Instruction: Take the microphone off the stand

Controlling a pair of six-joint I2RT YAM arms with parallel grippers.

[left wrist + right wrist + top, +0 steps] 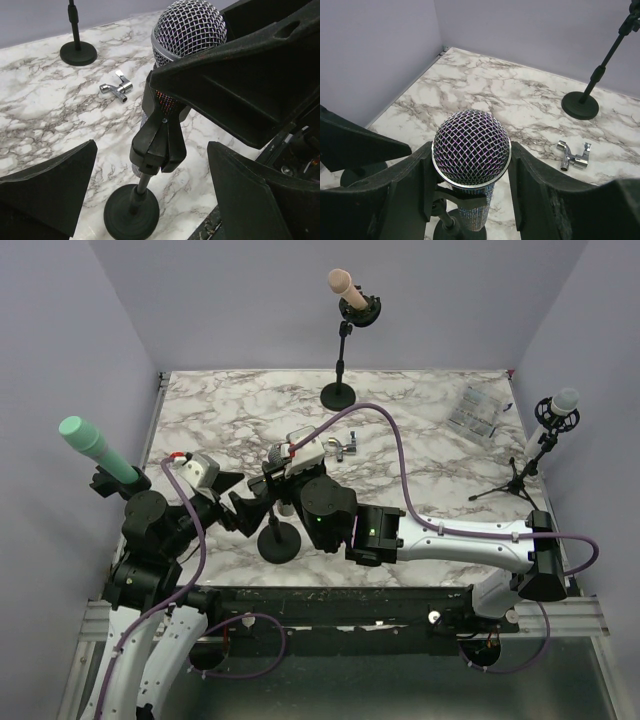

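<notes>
A: Task mic, where?

B: The microphone [471, 145], the one with the mesh head, is upright in the clip of its stand [131, 212], near-centre of the surface [230, 410]. The round black base sits flat.

A: Right claw?

B: The right claw [470, 170] is pinching the microphone. One finger is on each side, pressed at the ring under the mesh head.

A: Left?

B: The left claw [152, 144] is spread wide and holds nothing. It's just to the left of the stand, and the clip shows between its fingers.

A: Anything in the way?

B: From the left wrist view, a right claw finger crosses in front of the mic body. The clip grips the body below that. The two claws are close together.

A: Clutter?

B: A chrome fitting [347, 447] lies flat just beyond the mic, not touching it. The far round-base stand [338, 395] holds a pink mic [345, 288]. On the right, a tripod stand [520, 480] holds a pale mic [560, 405]. A clear packet [478, 415] is far right. A green mic [95, 448] is by the left edge, and I can't see what it stands on. A purple cable [400, 450] arches over the right arm.
</notes>
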